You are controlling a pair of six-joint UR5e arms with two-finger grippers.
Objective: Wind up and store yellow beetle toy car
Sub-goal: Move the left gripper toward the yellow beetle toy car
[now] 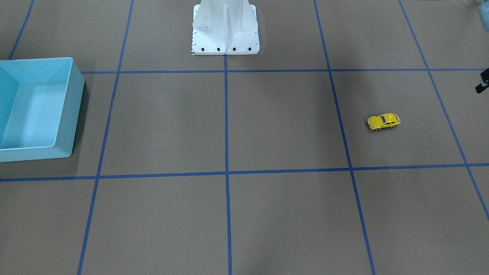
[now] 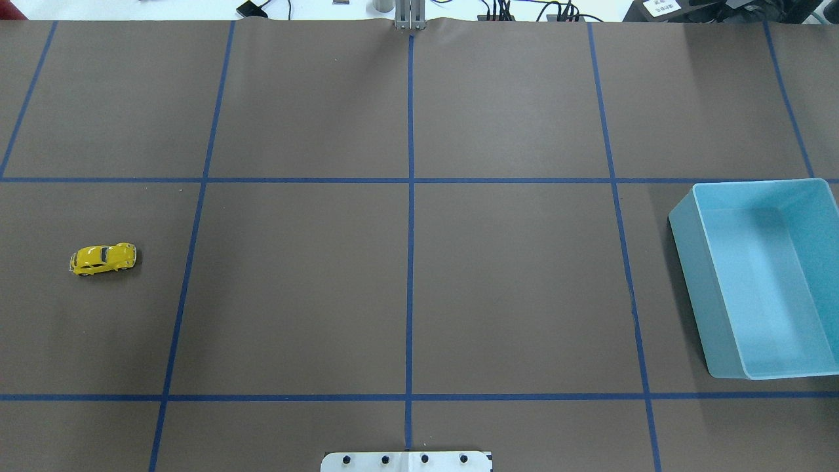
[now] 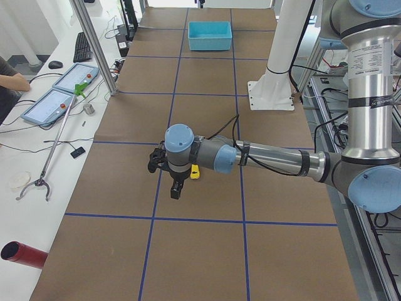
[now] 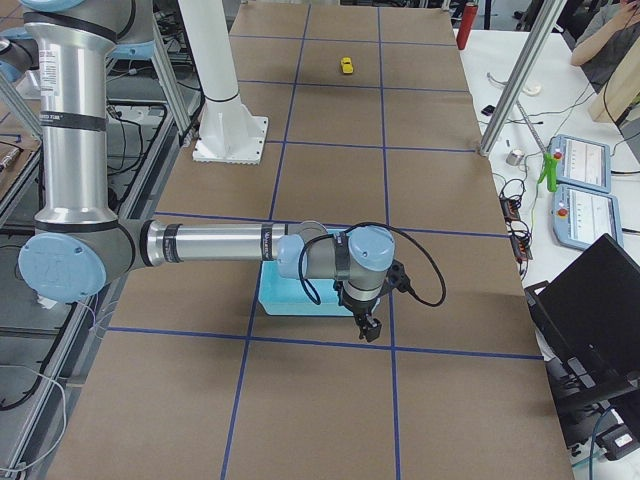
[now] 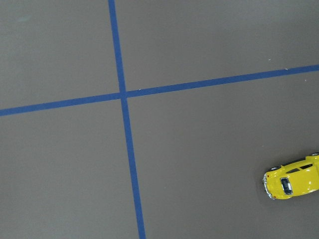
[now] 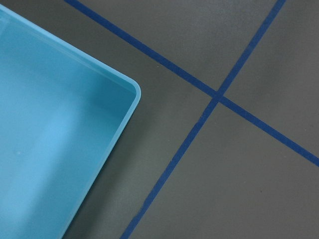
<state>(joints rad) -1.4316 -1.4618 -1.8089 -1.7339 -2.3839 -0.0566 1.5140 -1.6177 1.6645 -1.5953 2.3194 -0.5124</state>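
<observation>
The brown desk (image 2: 511, 275), marked in squares with blue tape, carries the white post (image 1: 225, 34) that stands between the two arms. The left arm (image 3: 276, 160) reaches out over the desk on the robot's left with its forearm roughly level and its wrist bent, so the left hand (image 3: 176, 190) points down, raised off the desk. The right arm (image 4: 210, 243) mirrors this on the post's other side, its right hand (image 4: 368, 325) hanging above a corner of the light blue bin (image 2: 688, 282). Neither hand touches anything; how far their fingers are parted cannot be told from the side views. A printed label on the left arm's upright link is too small to read. The yellow beetle toy car (image 2: 103, 258) stands on its wheels well to the post's left side, under and a little aside of the left hand, far from the bin.
</observation>
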